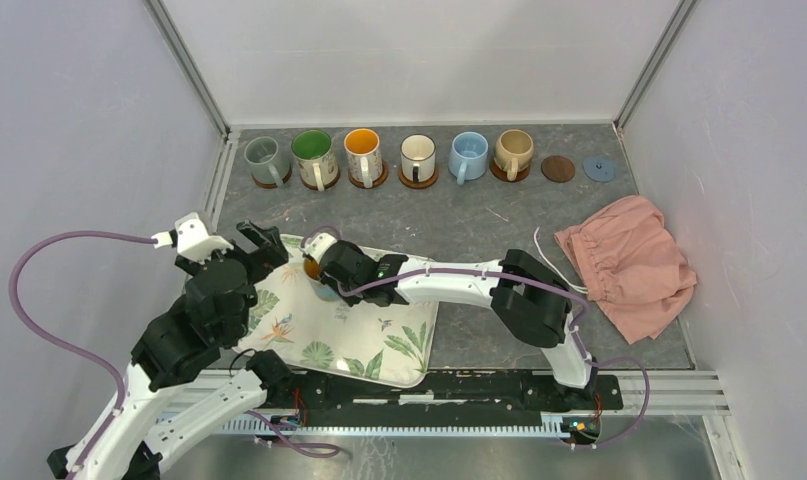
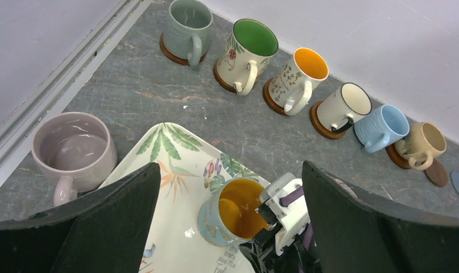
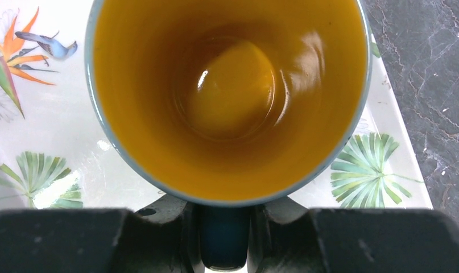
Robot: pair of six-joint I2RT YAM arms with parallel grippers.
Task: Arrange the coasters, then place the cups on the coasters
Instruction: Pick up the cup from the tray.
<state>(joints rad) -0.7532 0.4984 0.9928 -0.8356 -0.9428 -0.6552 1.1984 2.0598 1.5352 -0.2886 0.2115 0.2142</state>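
A blue cup with an orange inside [image 1: 326, 291] [image 2: 232, 213] [image 3: 230, 96] stands on the leaf-print tray [image 1: 379, 340]. My right gripper [image 1: 324, 264] [image 3: 224, 230] is shut on its dark blue handle [image 3: 224, 239], one finger on each side. My left gripper [image 1: 262, 250] [image 2: 230, 170] hangs open over the tray's left corner, holding nothing. A pale pink cup [image 2: 73, 149] sits on the table left of the tray. Several cups [image 1: 364, 155] stand on wooden coasters along the back wall. A dark brown coaster [image 1: 557, 168] and a grey-blue coaster [image 1: 600, 168] lie bare at the row's right end.
A crumpled pink cloth [image 1: 629, 265] with a white cord lies at the right. Grey walls and metal rails close in the table on the left, back and right. The right arm stretches across the tray's far edge.
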